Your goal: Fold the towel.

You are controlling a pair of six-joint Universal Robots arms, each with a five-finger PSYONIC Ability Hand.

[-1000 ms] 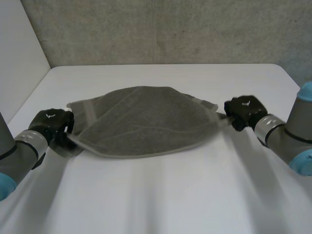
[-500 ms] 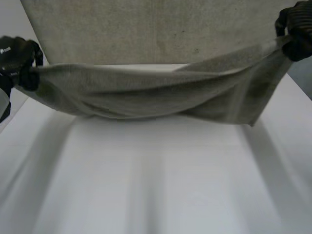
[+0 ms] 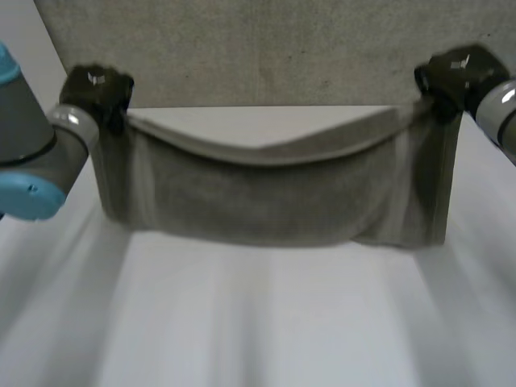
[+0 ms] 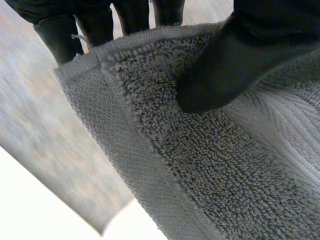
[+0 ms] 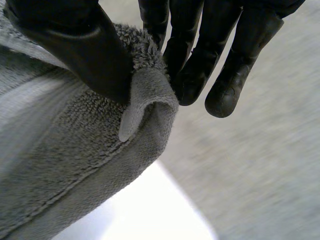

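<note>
A grey towel (image 3: pixel 266 197) hangs in the air above the white table (image 3: pixel 258 322), stretched between both hands and sagging in the middle. My left hand (image 3: pixel 95 90) pinches its upper left corner; in the left wrist view the thumb (image 4: pixel 235 65) presses the towel (image 4: pixel 200 165) against the fingers behind it. At the upper right corner my right hand (image 3: pixel 453 74) is shut on the cloth; the right wrist view has the thumb (image 5: pixel 80 47) and fingers (image 5: pixel 187 55) clamping a folded corner of the towel (image 5: pixel 75 165).
A grey wall (image 3: pixel 266 48) stands behind the table's far edge. A white panel (image 3: pixel 20 81) rises at the far left. The towel's lower edge hangs just above the tabletop.
Both hands have lifted the towel off the table by its corners. It was loosely bunched and folded over a second ago and now hangs stretched between them, with the hands a little lower and closer in than half a second ago.
</note>
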